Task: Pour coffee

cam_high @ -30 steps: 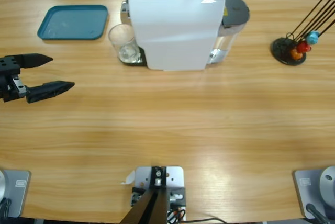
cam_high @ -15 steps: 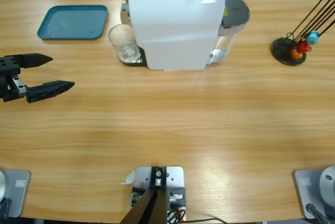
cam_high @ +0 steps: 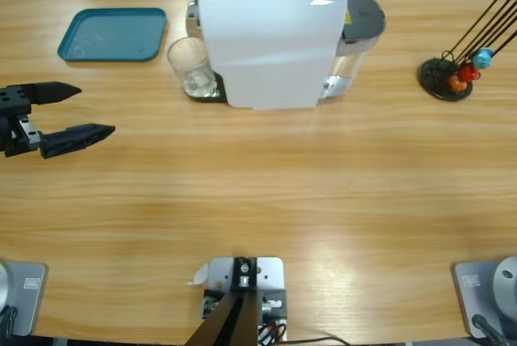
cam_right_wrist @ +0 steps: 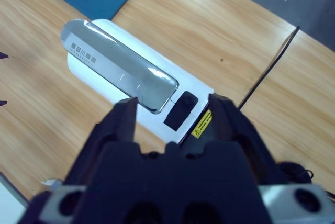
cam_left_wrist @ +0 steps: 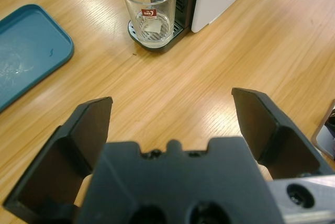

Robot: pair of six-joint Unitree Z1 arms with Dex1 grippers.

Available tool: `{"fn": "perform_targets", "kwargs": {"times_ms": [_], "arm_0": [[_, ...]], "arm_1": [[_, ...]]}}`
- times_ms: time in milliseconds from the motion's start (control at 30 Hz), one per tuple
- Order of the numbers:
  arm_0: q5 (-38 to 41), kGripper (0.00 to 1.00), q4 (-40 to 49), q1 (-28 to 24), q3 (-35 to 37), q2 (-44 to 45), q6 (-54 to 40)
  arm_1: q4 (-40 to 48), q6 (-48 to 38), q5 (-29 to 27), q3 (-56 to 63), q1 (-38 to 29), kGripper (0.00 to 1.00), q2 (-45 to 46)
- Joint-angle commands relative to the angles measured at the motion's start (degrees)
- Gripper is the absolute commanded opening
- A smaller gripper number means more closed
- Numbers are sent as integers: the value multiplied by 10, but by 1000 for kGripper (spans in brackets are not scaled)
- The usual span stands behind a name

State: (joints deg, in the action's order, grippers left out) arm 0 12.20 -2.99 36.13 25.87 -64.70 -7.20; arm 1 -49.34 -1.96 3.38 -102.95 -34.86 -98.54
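Note:
A white coffee machine [cam_high: 266,39] stands at the back middle of the table. A clear glass tumbler [cam_high: 192,67] sits on its black drip tray [cam_left_wrist: 157,43], under the spout. The glass [cam_left_wrist: 149,9] looks empty; the coffee is out of view. My left gripper [cam_high: 96,110] rests open at the left edge, jaws pointing toward the glass, well short of it. In the left wrist view the left gripper [cam_left_wrist: 170,101] has nothing between its jaws. My right gripper [cam_right_wrist: 174,100] hovers high above the machine's top [cam_right_wrist: 131,77], jaws apart and holding nothing; it is outside the high view.
A teal tray [cam_high: 113,35] lies at the back left, beside the glass. A black wire capsule stand [cam_high: 452,75] with blue, red and orange capsules is at the back right. The machine's grey water tank [cam_high: 359,23] sits on its right side.
The black tip of a gripper that showed at the top edge above the machine has left the high view. The left arm and the glass have not moved.

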Motion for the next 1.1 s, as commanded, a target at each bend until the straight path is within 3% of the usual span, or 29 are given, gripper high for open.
{"fn": "perform_targets", "kwargs": {"times_ms": [33, 733, 1100], "arm_0": [[-8, 1000, -5, 4, -17, 2, 4], [-7, 1000, -9, 4, -21, 7, 6], [6, 1000, -11, 4, -19, 0, 21]], "arm_1": [[-29, -35, -37, -1, -6, 1000, -12], [-104, -43, -41, -19, -18, 1000, 37], [-52, -33, -27, 240, -45, 1000, 234]]}}
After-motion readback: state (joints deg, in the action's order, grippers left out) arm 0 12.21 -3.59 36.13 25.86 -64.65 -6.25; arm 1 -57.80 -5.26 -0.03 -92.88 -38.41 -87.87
